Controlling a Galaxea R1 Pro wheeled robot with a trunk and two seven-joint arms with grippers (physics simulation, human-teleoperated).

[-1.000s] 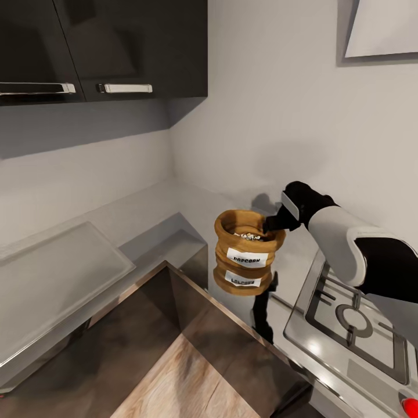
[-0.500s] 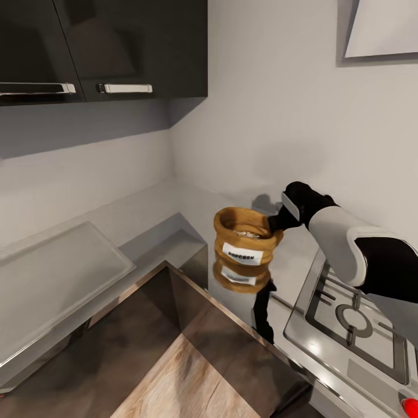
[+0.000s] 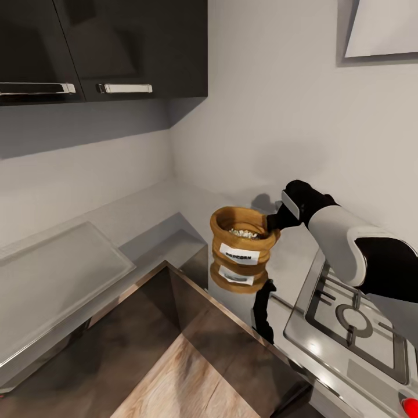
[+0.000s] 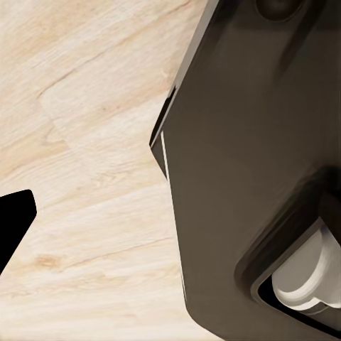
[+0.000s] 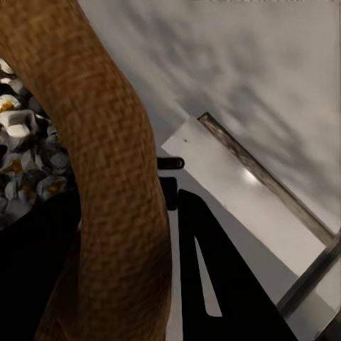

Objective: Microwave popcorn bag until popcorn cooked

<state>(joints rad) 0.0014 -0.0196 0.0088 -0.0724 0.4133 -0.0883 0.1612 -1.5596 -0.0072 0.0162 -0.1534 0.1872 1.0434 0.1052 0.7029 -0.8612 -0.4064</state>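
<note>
The tan-brown popcorn bag [image 3: 242,242] with its white "POPCORN" label hangs just over the glossy grey countertop [image 3: 174,203], which mirrors it below. Pale popcorn [image 3: 247,233] lies heaped inside. My right gripper [image 3: 271,223] is shut on the bag's rolled rim at its right side. In the right wrist view the thick woven rim [image 5: 121,177] runs between the two black fingers [image 5: 213,284], with the popcorn [image 5: 21,156] beside it. The microwave is out of view. In the left wrist view one black fingertip [image 4: 14,227] sits at the picture's edge over the wood floor.
A steel gas hob [image 3: 348,319] with grates lies right of the bag, under my right arm. Dark upper cabinets [image 3: 116,46] hang at the left, and a range hood [image 3: 380,29] is at the upper right. A pale flat slab [image 3: 58,273] rests on the left counter.
The bag has drifted slightly left with my right gripper holding its rim.
</note>
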